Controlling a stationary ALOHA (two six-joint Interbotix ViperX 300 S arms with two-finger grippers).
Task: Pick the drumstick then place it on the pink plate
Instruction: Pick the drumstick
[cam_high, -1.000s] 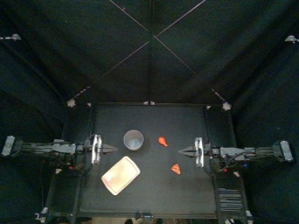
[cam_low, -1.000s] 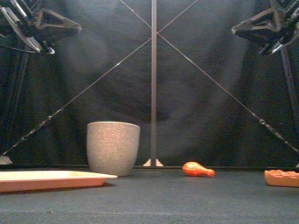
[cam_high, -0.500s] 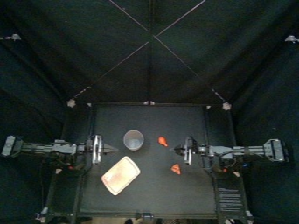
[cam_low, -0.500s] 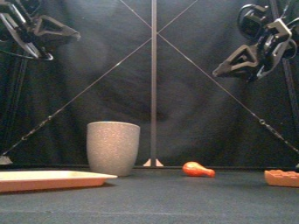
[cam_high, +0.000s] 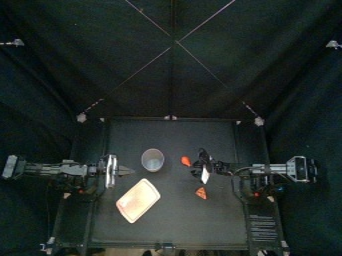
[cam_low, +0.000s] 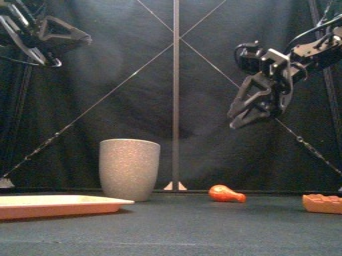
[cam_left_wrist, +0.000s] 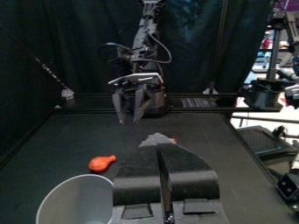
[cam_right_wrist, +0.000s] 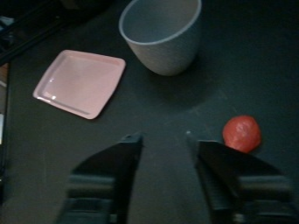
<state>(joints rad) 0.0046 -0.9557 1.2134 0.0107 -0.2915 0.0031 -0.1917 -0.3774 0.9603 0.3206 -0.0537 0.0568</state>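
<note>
Left arm high above the table's left side, left gripper (cam_left_wrist: 163, 154) pointing toward the middle; its fingers are pressed together with only a thin seam between them, nothing held. Flat pink tray (cam_high: 138, 200) lies on the black table (cam_high: 174, 228) front-left of centre, bare, just inboard of the left gripper (cam_high: 107, 172). In the front view the tray (cam_low: 54, 206) sits at the lower left, close to the camera. Tall grey speckled cup (cam_low: 130, 168) stands upright behind and to the right of the tray, not touching it; the top view puts the cup (cam_high: 152, 158) near the table's middle. Small orange-red toy drumstick (cam_low: 226, 193) lies flat on the table to the right of the cup, apart from it and well apart from the tray; top view: drumstick (cam_high: 186, 159) level with the cup. The left wrist view shows the drumstick (cam_left_wrist: 103, 161) on bare table beyond the cup rim (cam_left_wrist: 76, 199). Right arm reaches in from the right; right gripper (cam_low: 239, 121) hangs in the air well above the table, tips angled down, a little right of the drumstick. Right wrist view: right gripper (cam_right_wrist: 162, 137) with fingers spread, empty, drumstick (cam_right_wrist: 240, 132) outside the gap, to one side. Small orange toy food piece (cam_low: 322, 203) rests on the table at the front right, apart from the drumstick.
</note>
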